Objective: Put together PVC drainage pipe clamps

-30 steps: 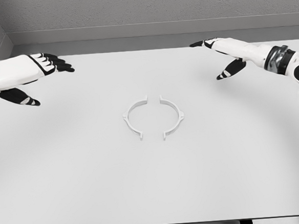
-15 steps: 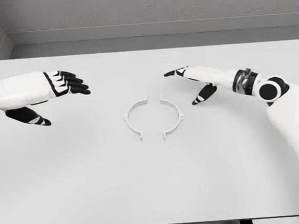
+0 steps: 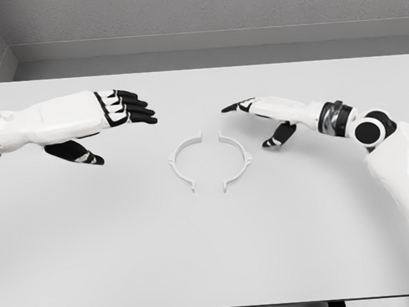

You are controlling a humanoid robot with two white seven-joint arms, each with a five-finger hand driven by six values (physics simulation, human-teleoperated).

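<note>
Both hands have closed in a lot over the last second, coming in from the far corners toward the middle. The left hand (image 3: 100,118) has its fingers (image 3: 134,106) stretched out flat and loose with the thumb hanging below, holding nothing. Just past and below those fingertips sits the left clamp half (image 3: 183,161). On the other side, the right hand (image 3: 265,117) is also relaxed and empty, index finger pointing inward, thumb dropped down. The right clamp half (image 3: 234,160) lies just below and inward of that fingertip, not touched yet.

The two halves haven't budged: curved sides out, open ends facing, small gaps between them, lying flat on the table (image 3: 212,265).

So I'd say it's still the approach; each hand looks lined up to take its own half, then push them together.
</note>
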